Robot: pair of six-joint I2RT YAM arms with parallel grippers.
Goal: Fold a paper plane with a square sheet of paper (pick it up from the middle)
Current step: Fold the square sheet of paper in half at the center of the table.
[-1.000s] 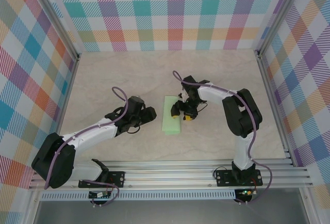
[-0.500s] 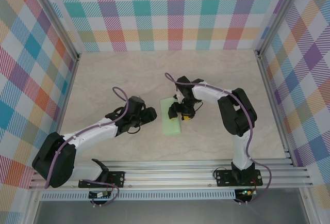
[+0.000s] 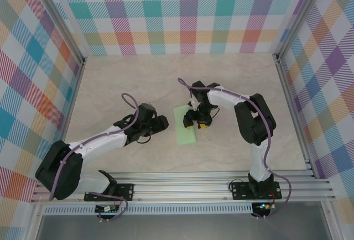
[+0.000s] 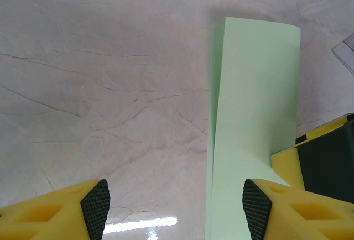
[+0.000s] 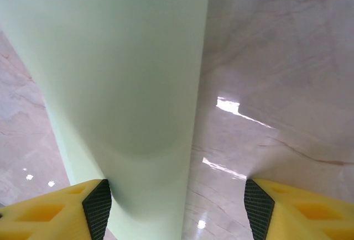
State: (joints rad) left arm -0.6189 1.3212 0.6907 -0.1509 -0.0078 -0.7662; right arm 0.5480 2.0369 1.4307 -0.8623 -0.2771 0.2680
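The square sheet of paper (image 3: 183, 126) lies mid-table, pale green and folded in half into a long rectangle. In the left wrist view the paper (image 4: 254, 113) shows two layers slightly offset along its left edge. My left gripper (image 3: 158, 123) hovers just left of it, open, its right fingertip (image 4: 258, 207) over the paper and nothing held; its jaws (image 4: 176, 209) stand wide. My right gripper (image 3: 197, 119) is low over the sheet's right edge, open (image 5: 177, 209). Its left fingertip (image 5: 98, 207) is over the bowed paper (image 5: 121, 85), its right fingertip over bare table.
The marble-look tabletop (image 3: 121, 85) is walled by plaid panels (image 3: 188, 13) at back and sides, with metal rails (image 3: 182, 187) along the near edge. A yellow finger of the right gripper (image 4: 326, 162) shows at the right of the left wrist view.
My right gripper has shifted a little left, further over the paper's right edge. The left arm has stayed still.
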